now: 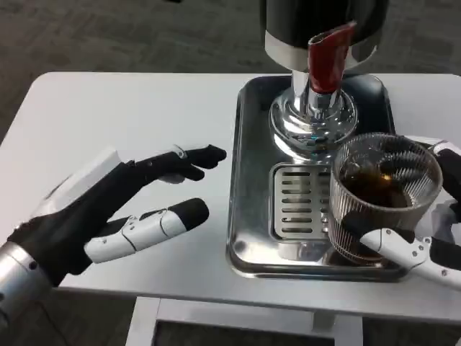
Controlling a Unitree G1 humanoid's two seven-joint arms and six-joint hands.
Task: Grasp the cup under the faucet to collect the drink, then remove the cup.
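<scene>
Your right hand (pixel 425 245) is wrapped around the clear ribbed glass cup (pixel 384 196) — dark drink inside — above the steel drip tray (pixel 252 180), just beside the red-handled faucet (pixel 325 61). Left hand (pixel 122 213) spread wide, holding nothing.

It looked like an office or lab. A white counter (pixel 108 122) stood on grey carpet (pixel 130 32) at 12 o'clock. A steel drip tray (pixel 248 180) sat at 3 o'clock.

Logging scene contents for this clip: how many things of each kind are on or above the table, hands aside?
Drink dispenser: 1
Metal tray: 1
Ribbed glass cup: 1, holding dark drink, gripped by the right hand
Total: 3
The left hand holds nothing.
</scene>
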